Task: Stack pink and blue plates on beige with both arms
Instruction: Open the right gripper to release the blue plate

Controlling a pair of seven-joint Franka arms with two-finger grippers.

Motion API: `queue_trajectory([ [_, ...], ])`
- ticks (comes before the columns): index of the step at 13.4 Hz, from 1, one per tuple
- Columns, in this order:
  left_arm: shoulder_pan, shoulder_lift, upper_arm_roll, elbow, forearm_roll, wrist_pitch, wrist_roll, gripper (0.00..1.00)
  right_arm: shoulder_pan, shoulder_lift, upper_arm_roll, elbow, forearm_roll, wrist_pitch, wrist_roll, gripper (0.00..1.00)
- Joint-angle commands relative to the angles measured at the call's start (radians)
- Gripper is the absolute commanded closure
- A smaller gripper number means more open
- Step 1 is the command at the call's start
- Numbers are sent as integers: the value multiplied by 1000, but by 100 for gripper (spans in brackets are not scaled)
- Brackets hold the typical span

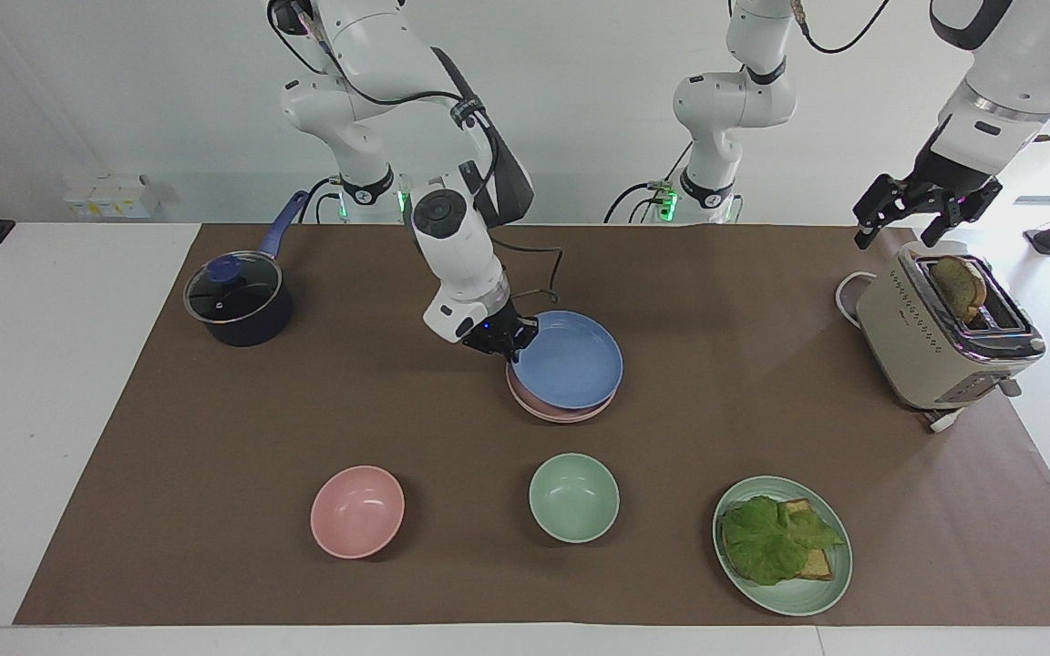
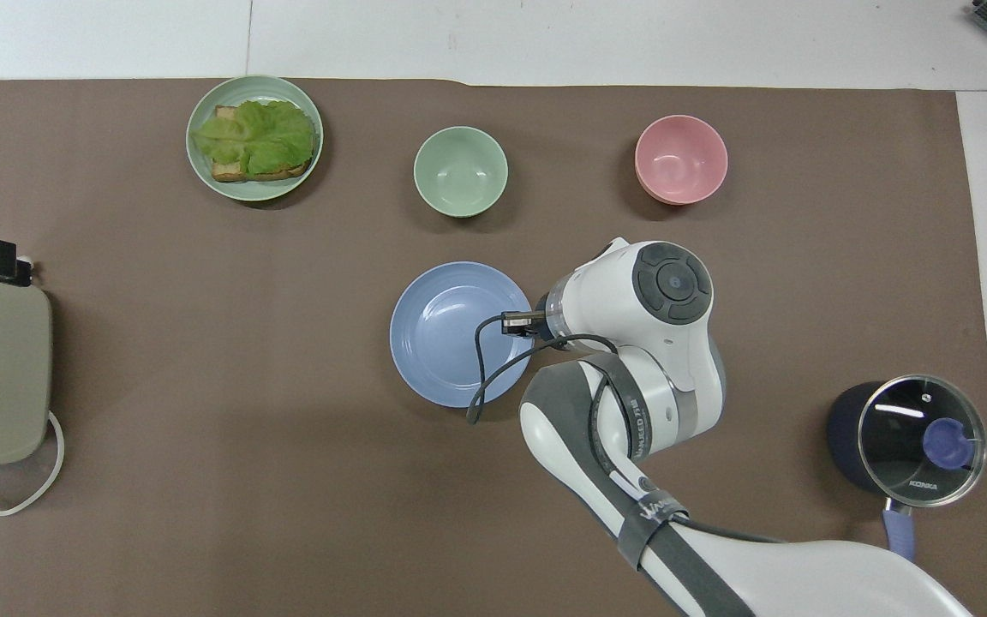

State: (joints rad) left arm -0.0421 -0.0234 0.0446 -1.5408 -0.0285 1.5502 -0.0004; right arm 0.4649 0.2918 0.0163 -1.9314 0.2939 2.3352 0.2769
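The blue plate (image 1: 571, 364) (image 2: 459, 334) lies on top of the pink plate (image 1: 562, 415) in the middle of the mat; only a sliver of pink rim shows under it. My right gripper (image 1: 511, 344) is shut on the blue plate's rim, at the edge toward the right arm's end. In the overhead view the right arm's wrist covers that gripper, and the blue plate hides the pink one. The beige plate is hidden. My left gripper (image 1: 897, 239) waits open in the air over the toaster (image 1: 940, 342).
The toaster holds a slice of bread at the left arm's end. A lidded dark pot (image 1: 238, 305) stands at the right arm's end. Farther from the robots sit a pink bowl (image 1: 356, 510), a green bowl (image 1: 573, 497) and a green plate (image 1: 839, 583) with a lettuce sandwich.
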Motion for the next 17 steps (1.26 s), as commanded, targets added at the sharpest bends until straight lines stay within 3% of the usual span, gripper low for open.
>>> queue_trajectory([
  [1, 4, -6, -5, -5, 15, -10, 7, 0, -21, 6, 5, -6, 24, 32, -70, 100],
  [4, 4, -6, -5, -5, 15, -10, 7, 0, -20, 24, 5, -6, 25, 32, -94, 100],
  [5, 4, -6, -5, -5, 15, -10, 7, 0, -18, 24, 7, -5, 25, 42, -88, 96],
  [6, 4, -6, -5, -4, 15, -10, 7, 0, -18, 24, 5, -5, 25, 42, -87, 85],
  [7, 4, -6, -5, -4, 15, -10, 7, 0, -18, 26, 7, -5, 25, 42, -87, 71],
  [8, 4, -6, -5, -5, 15, -10, 7, 0, -18, 26, 5, -1, 24, 42, -84, 29],
  [9, 4, -6, -5, -4, 15, -10, 7, 0, -18, 27, 7, 5, 24, 41, -82, 0],
  [13, 4, -6, -5, -5, 15, -10, 7, 0, -44, -31, -21, 15, -1, -9, -84, 0],
  [17, 4, -6, -5, -5, 15, -10, 7, 0, -133, -129, -21, 31, -214, -158, -84, 0],
])
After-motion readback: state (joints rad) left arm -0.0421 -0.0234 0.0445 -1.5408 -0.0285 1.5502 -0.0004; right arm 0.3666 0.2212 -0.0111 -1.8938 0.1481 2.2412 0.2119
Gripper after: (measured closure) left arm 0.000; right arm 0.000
